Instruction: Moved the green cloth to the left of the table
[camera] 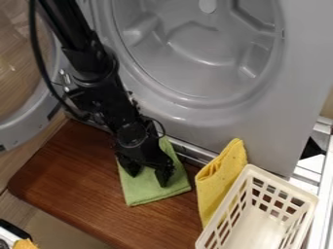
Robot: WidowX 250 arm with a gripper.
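I judge this the grasp step: my claw is spread open at the green cloth, which lies by the far edge of the bench. Next I should pinch the fabric, then carry it toward the left corner.

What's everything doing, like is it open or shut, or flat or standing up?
Green cloth: lying flat on the table
Gripper: open, over the green cloth
Yellow cloth: looks folded, beside the basket
Basket: right side up, open on top
Round door: swung open
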